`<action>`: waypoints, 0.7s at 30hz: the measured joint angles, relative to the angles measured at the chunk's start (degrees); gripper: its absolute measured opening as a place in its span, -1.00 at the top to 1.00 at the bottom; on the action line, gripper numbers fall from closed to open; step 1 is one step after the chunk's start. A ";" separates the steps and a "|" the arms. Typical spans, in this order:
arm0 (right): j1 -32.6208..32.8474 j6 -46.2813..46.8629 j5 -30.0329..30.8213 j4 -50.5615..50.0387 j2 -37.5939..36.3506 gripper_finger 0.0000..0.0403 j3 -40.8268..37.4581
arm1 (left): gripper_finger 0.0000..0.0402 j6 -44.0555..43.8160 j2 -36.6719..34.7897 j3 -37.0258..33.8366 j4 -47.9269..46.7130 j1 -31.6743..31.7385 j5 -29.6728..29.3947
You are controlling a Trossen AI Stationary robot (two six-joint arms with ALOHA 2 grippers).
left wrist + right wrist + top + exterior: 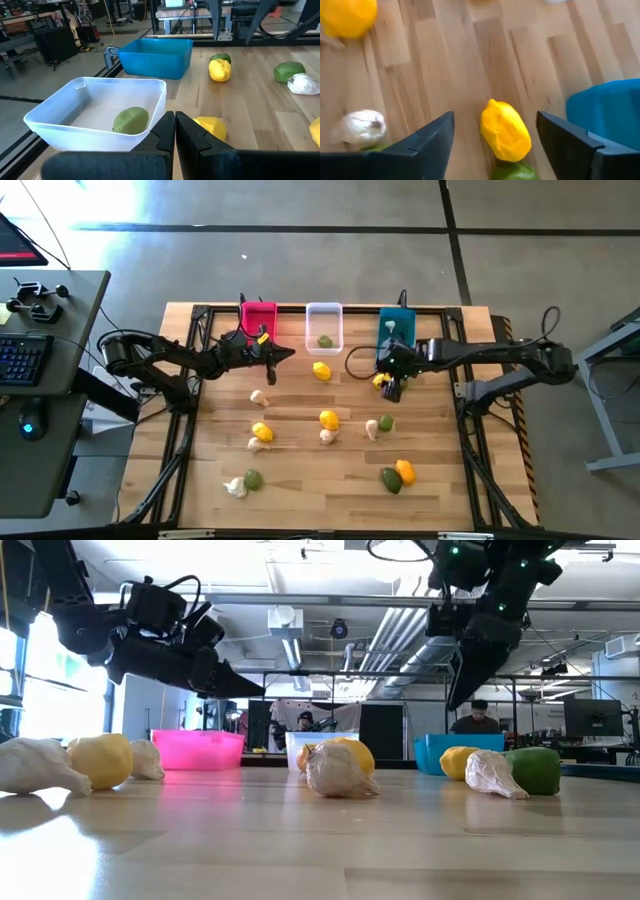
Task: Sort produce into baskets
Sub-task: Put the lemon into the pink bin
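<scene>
Three baskets stand in a row at the table's far edge: pink (258,318), translucent white (324,326) with one lime (325,341) in it, and teal (397,330) with an off-white piece in it. My left gripper (285,355) is shut and empty, in the air between the pink and white baskets; the white basket and its lime (131,120) lie just ahead of it. My right gripper (495,135) is open and points down, its fingers on either side of a lemon (505,131) that lies on the table in front of the teal basket. It hangs above the lemon (462,690).
Lemons, limes and garlic pieces lie scattered over the wooden table: a lemon (321,371) in front of the white basket, a garlic (259,397), a group around (328,425), a lemon and lime pair (398,476), a garlic and lime (243,483). A lime (515,172) touches the lemon under my right gripper.
</scene>
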 joint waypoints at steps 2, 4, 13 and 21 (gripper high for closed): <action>0.41 -1.09 0.57 -0.40 2.09 -0.45 0.00 | 1.00 -0.50 0.00 0.00 -0.09 0.00 0.05; 0.44 -3.13 0.93 -1.06 4.19 -0.48 0.00 | 1.00 -0.97 0.00 0.00 -0.19 0.00 0.26; 0.36 -15.18 6.68 -7.98 14.14 -0.50 6.91 | 1.00 -1.42 0.00 0.00 -3.23 -0.09 0.48; 0.01 -19.85 4.43 -14.05 23.15 -0.48 11.58 | 1.00 -1.90 0.00 -0.02 -5.92 -0.76 0.51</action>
